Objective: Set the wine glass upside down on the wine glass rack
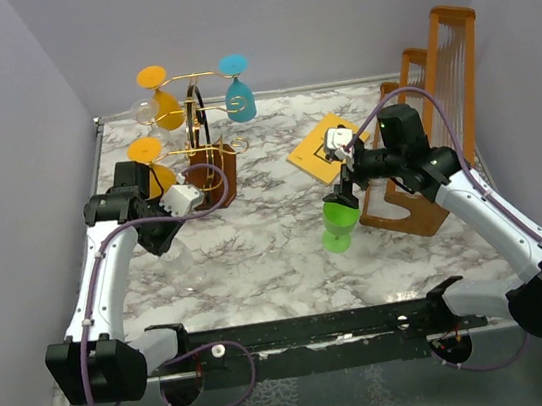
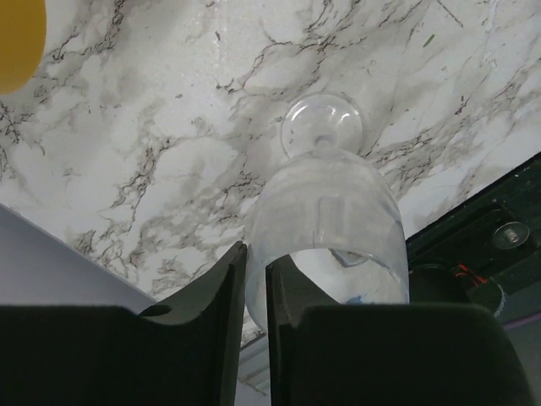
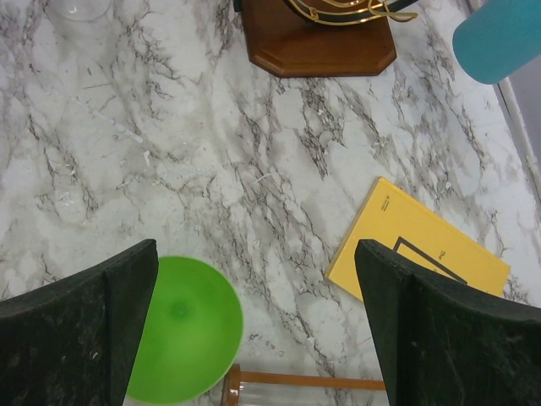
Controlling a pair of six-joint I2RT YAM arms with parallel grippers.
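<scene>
We see a counter (image 1: 257, 245) with a smooth, white-and-grey marble-veined finish that carries a soft sheen. Toward its far left corner, the wine glass rack (image 1: 199, 122) is thin, shiny gold-coloured metal wire on a dark brown wooden base (image 3: 321, 46), polished smooth. The wine glass (image 2: 325, 228) is clear and slightly cloudy; we cannot tell glass from plastic. Nearer the right edge, the green glass (image 3: 182, 338) looks smooth with a dull shine, and the yellow card (image 3: 414, 249) looks like matt paper. At the far right corner, the frames (image 1: 452, 14) are orange-brown wood, lightly varnished, strung with thin wires. The fingers (image 2: 194, 347) of the left gripper (image 2: 256, 258) and those of the right gripper (image 3: 254, 254) are matt black plastic, the right ones finely speckled.
</scene>
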